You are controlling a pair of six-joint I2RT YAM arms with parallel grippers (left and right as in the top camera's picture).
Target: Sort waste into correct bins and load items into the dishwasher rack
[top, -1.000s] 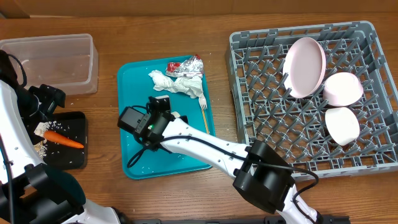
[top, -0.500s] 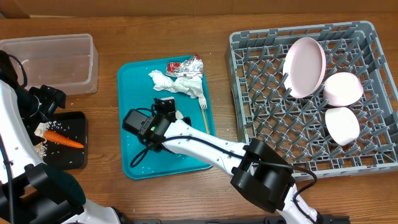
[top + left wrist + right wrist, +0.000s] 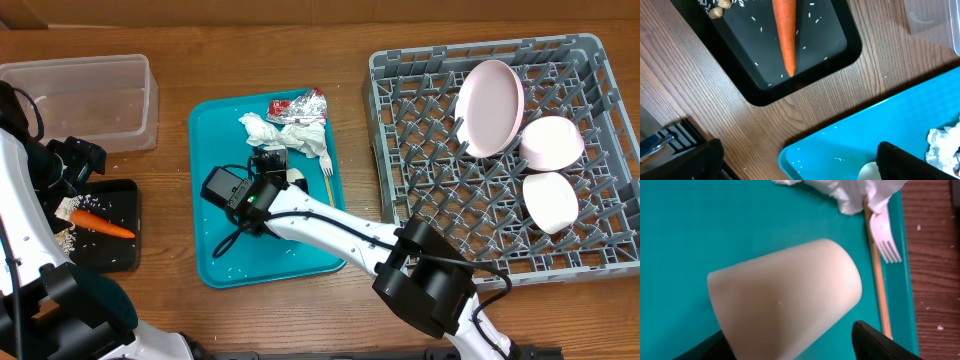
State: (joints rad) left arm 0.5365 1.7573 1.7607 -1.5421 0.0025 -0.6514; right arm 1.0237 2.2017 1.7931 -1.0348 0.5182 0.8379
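Two spots are hard to read. The left gripper (image 3: 799, 145) shows only two dark finger ends, cut off at the bottom of its wrist view. They're spread wide with nothing between them, near the matte black tray (image 3: 120, 252), where the carrot (image 3: 100, 224) and beige food bits (image 3: 62, 240) lie. The clear tub (image 3: 80, 100) sits behind.

On the teal tray (image 3: 215, 130) the smooth tapered cup (image 3: 790, 290) lies on its side, mostly hidden from overhead by the right gripper (image 3: 789, 330). Its jaws straddle the cup, with a gap showing on one side. Crumpled napkins (image 3: 285, 135), a crinkly foil wrapper (image 3: 300, 105) and a thin fork (image 3: 327, 180) sit nearby.

The latticed rack (image 3: 400, 120) holds the plate (image 3: 490, 105), upper bowl (image 3: 552, 142) and lower bowl (image 3: 550, 200).

Versus a second ago, the right wrist has slid slightly toward the fork.
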